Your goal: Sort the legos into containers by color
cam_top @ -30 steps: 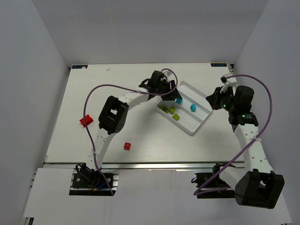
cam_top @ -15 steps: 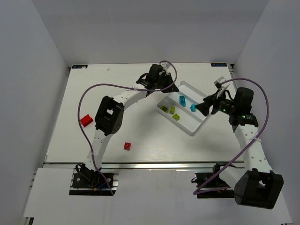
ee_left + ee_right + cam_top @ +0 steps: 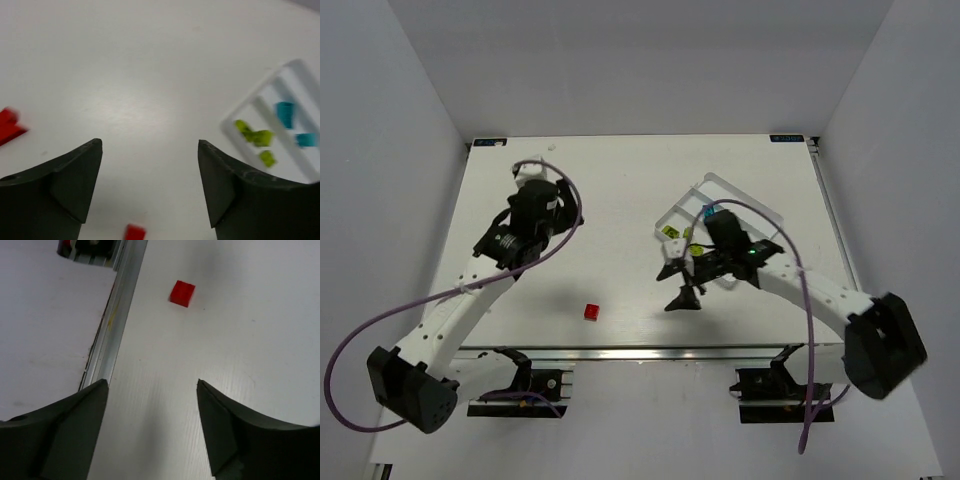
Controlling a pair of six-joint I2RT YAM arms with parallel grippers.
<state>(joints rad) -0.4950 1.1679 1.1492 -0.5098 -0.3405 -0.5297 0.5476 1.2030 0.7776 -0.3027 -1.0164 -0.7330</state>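
With lime green plastic bricks (image 3: 255, 136) and cyan blue plastic bricks (image 3: 286, 114) judged sorted into separate compartments of the shallow white plastic tray (image 3: 305, 82), two red plastic bricks (image 3: 182, 293) are left on the table well apart from it, while the left gripper (image 3: 150, 145) and right gripper (image 3: 152, 382) are held spread and empty.

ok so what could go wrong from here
1. The red brick lies close to the table's front rail. A sloppy approach by the right arm's open jaws could knock it over the edge.
2. That arm reaches across the tray. A low swing might bump it and scatter the sorted green bricks.
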